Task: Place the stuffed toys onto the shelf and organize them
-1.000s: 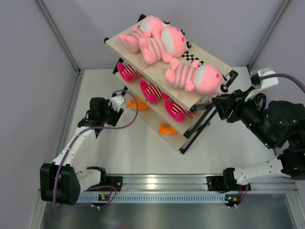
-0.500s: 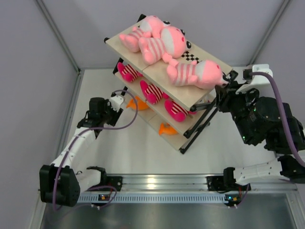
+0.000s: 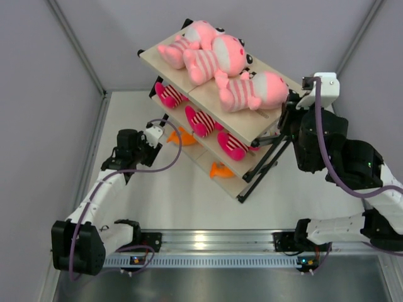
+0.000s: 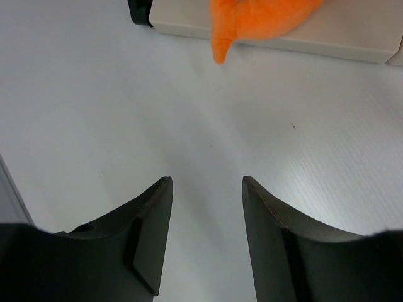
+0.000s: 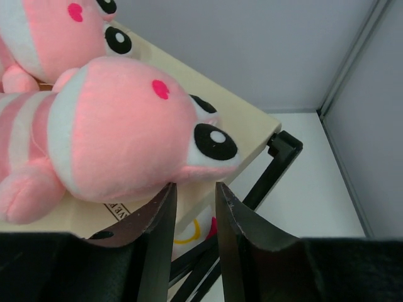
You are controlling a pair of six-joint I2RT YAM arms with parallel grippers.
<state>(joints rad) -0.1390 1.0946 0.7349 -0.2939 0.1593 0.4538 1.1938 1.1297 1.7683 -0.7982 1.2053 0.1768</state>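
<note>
The shelf (image 3: 157, 60) stands at an angle in the middle. Three pale-pink stuffed toys lie on its top board; the nearest one (image 3: 252, 91) lies with its head toward my right gripper (image 3: 289, 113). Hot-pink striped toys (image 3: 201, 121) lie on the middle tier, and orange ones (image 3: 220, 170) on the bottom. In the right wrist view my right gripper (image 5: 195, 184) has a narrow gap and holds nothing; its tips touch the underside of the toy's head (image 5: 119, 138). My left gripper (image 4: 206, 182) hangs open over the white floor, short of an orange toy (image 4: 252, 19).
Grey walls enclose the white table on three sides. The shelf's black frame (image 5: 277, 157) juts out just beyond my right fingers. The bottom board's edge (image 4: 352, 44) lies ahead of my left gripper. Purple cables trail from both wrists.
My right arm has swung forward against the shelf's right end. The nearest pale-pink toy has slid inward toward the other two. The left arm has barely moved.
</note>
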